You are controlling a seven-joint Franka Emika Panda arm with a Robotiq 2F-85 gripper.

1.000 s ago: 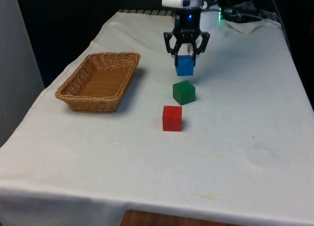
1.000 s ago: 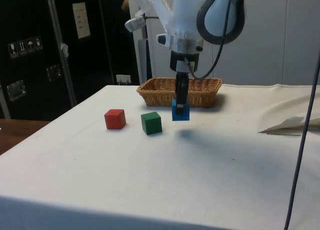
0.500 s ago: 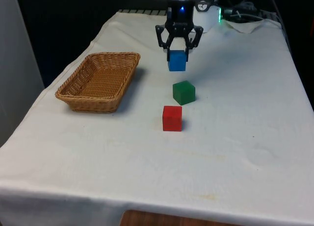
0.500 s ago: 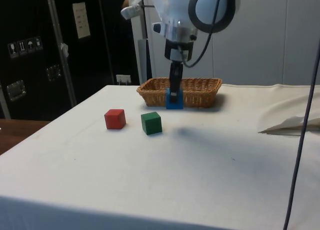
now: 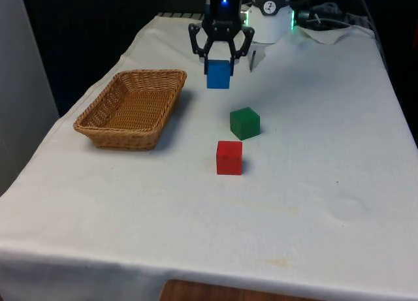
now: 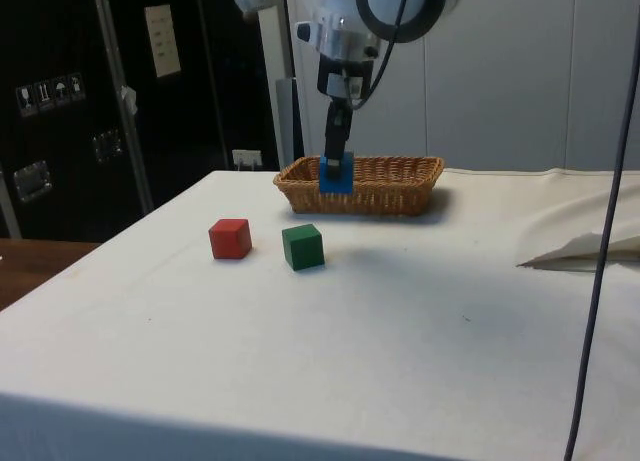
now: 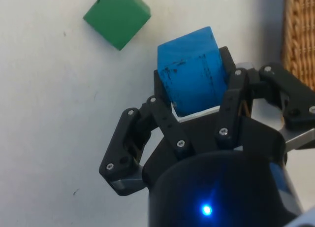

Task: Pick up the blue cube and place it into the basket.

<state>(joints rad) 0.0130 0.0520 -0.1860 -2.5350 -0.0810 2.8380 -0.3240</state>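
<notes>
The blue cube (image 5: 218, 74) hangs above the white cloth, held in my black gripper (image 5: 219, 64), which is shut on it. In the side view the blue cube (image 6: 336, 173) is lifted in front of the basket (image 6: 400, 186), with the gripper (image 6: 337, 161) holding it from above. The wrist view has the blue cube (image 7: 193, 77) between the fingers (image 7: 226, 109), and the basket's woven rim (image 7: 298, 35) close beside it. The wicker basket (image 5: 108, 121) lies at the front view's left of the cube, with nothing inside it.
A green cube (image 5: 245, 123) and a red cube (image 5: 229, 157) sit on the cloth nearer the camera than my gripper. The same green cube (image 6: 303, 246) and red cube (image 6: 230, 238) stand nearer the camera than the basket in the side view. Crumpled cloth (image 6: 585, 249) lies at the right.
My gripper has risen and carried the blue cube toward the front view's left, away from the green cube and closer to the basket. The green and red cubes have stayed put.
</notes>
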